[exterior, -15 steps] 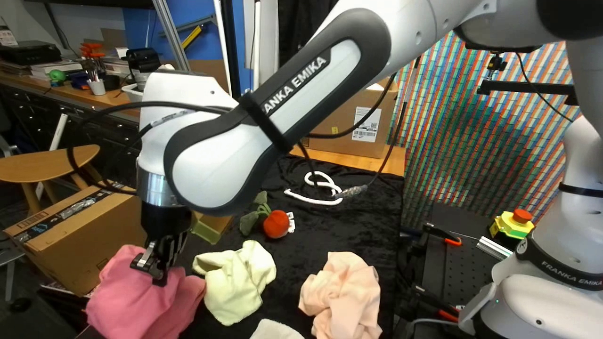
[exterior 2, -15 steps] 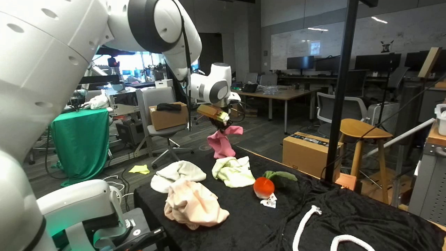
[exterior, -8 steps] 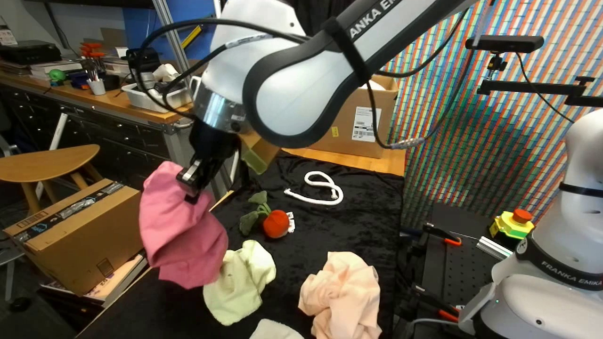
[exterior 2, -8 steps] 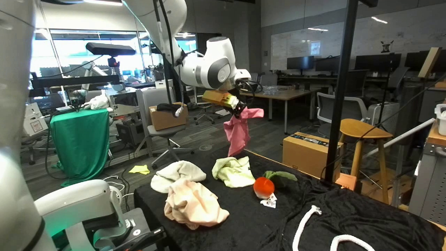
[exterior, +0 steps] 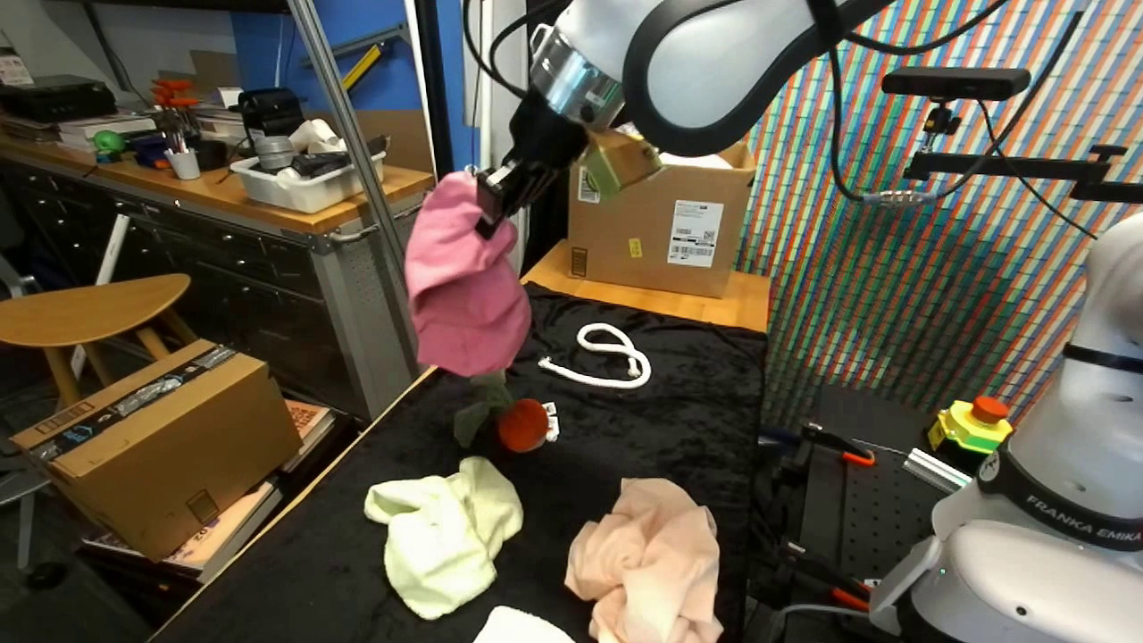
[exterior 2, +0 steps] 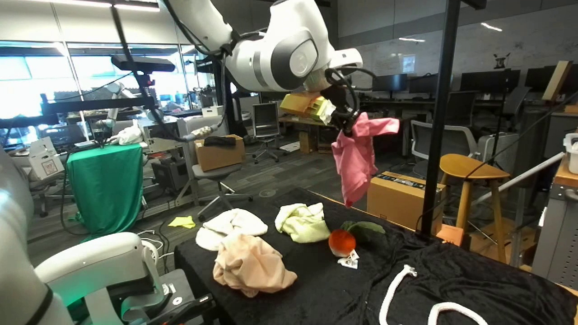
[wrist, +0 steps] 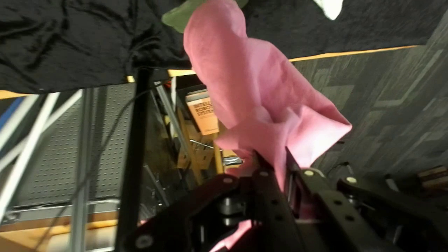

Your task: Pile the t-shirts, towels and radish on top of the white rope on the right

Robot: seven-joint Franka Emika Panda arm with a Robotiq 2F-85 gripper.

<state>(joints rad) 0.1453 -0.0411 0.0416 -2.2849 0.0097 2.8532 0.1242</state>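
Note:
My gripper point(exterior: 491, 207) is shut on a pink cloth point(exterior: 466, 299), which hangs in the air beyond the radish; fabric is bunched between the fingers point(wrist: 272, 157) in the wrist view. The red radish point(exterior: 524, 426) with green leaves lies on the black-covered table, its leaves partly behind the cloth. The white rope point(exterior: 600, 382) lies curled near the table's far end; part shows in an exterior view point(exterior 2: 392, 295). A pale green cloth point(exterior: 446, 540), a peach cloth point(exterior: 647, 563) and a white cloth point(exterior 2: 232, 227) lie crumpled on the table. The white cloth touches the peach one.
A black post point(exterior 2: 439, 122) rises at the table's edge. A cardboard box point(exterior: 661, 232) stands behind the rope on the wooden tabletop. Another cardboard box point(exterior: 161, 446) sits beside the table, lower down. A red emergency button point(exterior: 989, 410) is near the robot base.
My gripper has lifted the pink cloth and carried it from beyond the pale green cloth toward the radish and rope end. The other cloths, radish and rope have not moved.

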